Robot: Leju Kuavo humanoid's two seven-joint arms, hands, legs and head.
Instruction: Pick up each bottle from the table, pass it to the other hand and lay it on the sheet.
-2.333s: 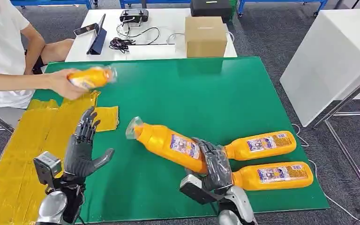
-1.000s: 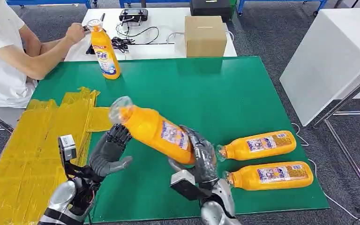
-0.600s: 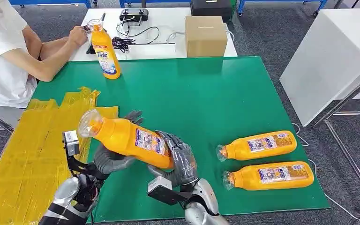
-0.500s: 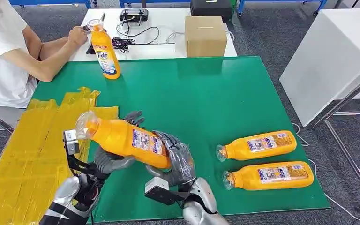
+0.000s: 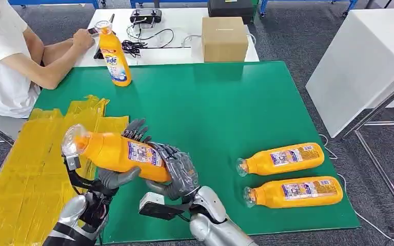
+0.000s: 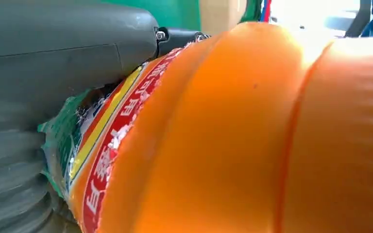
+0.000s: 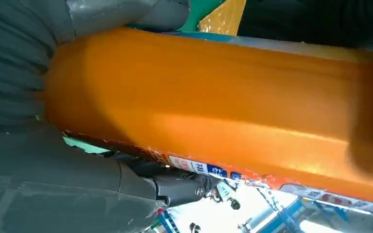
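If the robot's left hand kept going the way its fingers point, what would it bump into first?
Probably nothing soon. The left hand is open around the orange bottle, fingers pointing away from the robot over bare green mat. Far along that line sits the cardboard box, though depth is hard to judge.

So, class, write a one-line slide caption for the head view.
The right hand holds an orange bottle, the left hand open around it, mid-handover beside the yellow sheet.

A robotics lab — green test table [image 5: 225, 102], blue-framed benches [image 5: 308, 4] (grey carpet).
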